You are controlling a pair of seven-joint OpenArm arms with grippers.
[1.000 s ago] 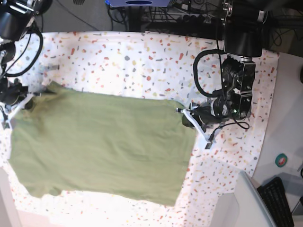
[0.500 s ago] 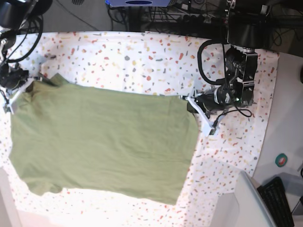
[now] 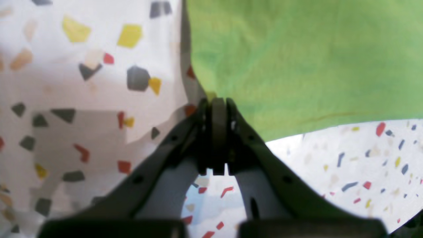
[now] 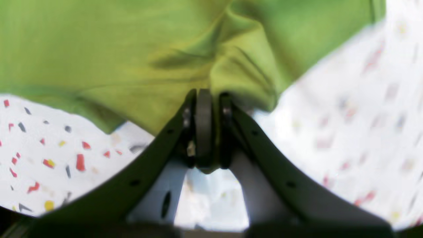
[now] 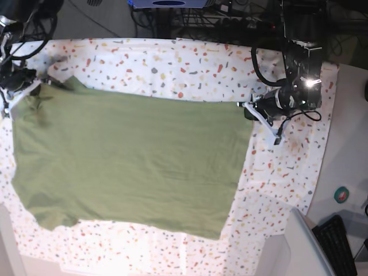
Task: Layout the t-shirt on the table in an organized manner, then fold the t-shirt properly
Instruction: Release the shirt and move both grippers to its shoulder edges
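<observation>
The olive-green t-shirt [image 5: 126, 155] lies spread flat on the speckled table [image 5: 190, 63], its far edge pulled taut between both arms. In the base view, my left gripper [image 5: 249, 107] sits at the shirt's far right corner. In the left wrist view, the left gripper [image 3: 216, 103] is shut on the very corner of the t-shirt [image 3: 297, 59]. My right gripper [image 5: 31, 91] holds the far left corner. Seen from the right wrist, the right gripper [image 4: 206, 96] pinches a bunched fold of the t-shirt [image 4: 99, 43], with fabric showing between the fingers.
A plain grey-white surface [image 5: 351, 149] borders the table on the right, with a small round teal and red object [image 5: 341, 195] and a black keyboard [image 5: 339, 247] on it. A grey panel [image 5: 293, 247] stands at the front right corner. Cables and equipment run along the back edge.
Both grippers have carried the shirt's far corners toward the back of the table, and the left gripper has also moved right. The shirt now lies wider and flatter.
</observation>
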